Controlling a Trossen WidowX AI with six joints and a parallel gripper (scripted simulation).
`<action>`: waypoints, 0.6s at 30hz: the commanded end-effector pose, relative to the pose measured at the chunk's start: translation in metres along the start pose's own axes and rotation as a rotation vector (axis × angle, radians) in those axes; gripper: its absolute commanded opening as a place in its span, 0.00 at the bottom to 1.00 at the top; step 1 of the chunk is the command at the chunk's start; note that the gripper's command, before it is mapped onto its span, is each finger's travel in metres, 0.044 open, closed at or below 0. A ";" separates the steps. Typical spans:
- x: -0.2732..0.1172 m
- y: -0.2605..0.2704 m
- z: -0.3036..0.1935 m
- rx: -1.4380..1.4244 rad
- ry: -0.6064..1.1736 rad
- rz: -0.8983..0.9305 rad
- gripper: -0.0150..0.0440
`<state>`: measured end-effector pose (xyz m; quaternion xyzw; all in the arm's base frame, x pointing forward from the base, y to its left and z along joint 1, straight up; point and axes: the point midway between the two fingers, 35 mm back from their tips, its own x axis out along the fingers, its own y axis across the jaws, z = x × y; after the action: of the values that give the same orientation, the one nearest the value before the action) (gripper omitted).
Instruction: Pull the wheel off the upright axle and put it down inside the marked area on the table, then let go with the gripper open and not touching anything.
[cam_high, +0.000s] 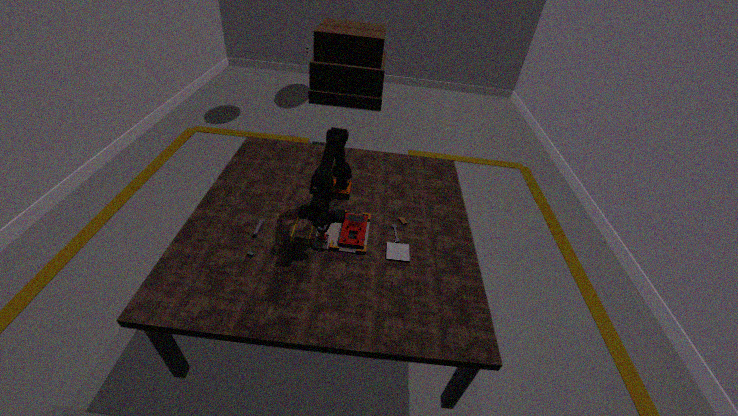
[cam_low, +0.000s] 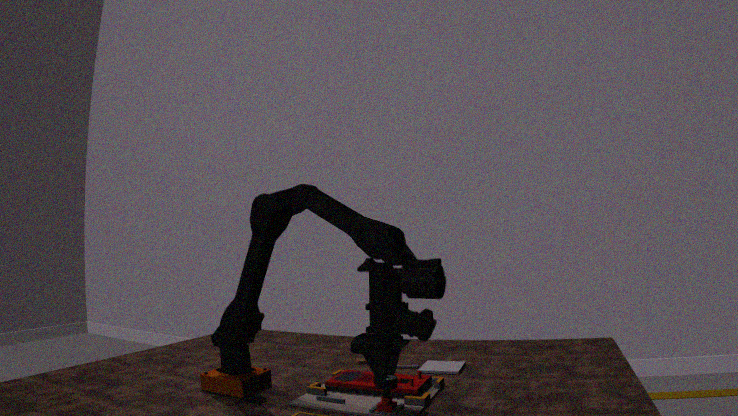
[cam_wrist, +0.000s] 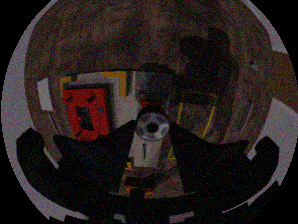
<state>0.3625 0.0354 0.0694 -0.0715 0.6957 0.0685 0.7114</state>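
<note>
The wheel (cam_low: 389, 381) (cam_wrist: 162, 131) is a small grey disc with a dark centre hole. My gripper (cam_high: 321, 227) (cam_low: 386, 384) (cam_wrist: 152, 124) points down and is shut on it. The red base (cam_low: 385, 405) (cam_wrist: 145, 104) of the axle is beneath the wheel, with a gap between them. Whether the axle's tip is still inside the wheel's hole cannot be told. The marked area is a thin yellow outline (cam_high: 295, 228) (cam_wrist: 210, 117) on the table, just beside the base; the arm's shadow falls over part of it.
A red block (cam_high: 354, 229) (cam_low: 351, 382) (cam_wrist: 73, 111) with raised parts sits beside the gripper on a pale board (cam_high: 334, 237) (cam_wrist: 127, 110) with yellow corners. A white square (cam_high: 397, 251) (cam_low: 442, 366) (cam_wrist: 45, 95) lies beyond it. A grey rod (cam_high: 258, 227) (cam_wrist: 246, 117) lies past the outline.
</note>
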 end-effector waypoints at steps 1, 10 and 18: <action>-0.003 0.000 0.001 -0.002 -0.004 -0.001 0.25; -0.006 0.000 0.001 -0.002 -0.005 -0.001 0.25; -0.009 0.000 0.001 -0.002 -0.005 -0.001 0.25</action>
<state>0.3631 0.0356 0.0767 -0.0716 0.6939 0.0686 0.7132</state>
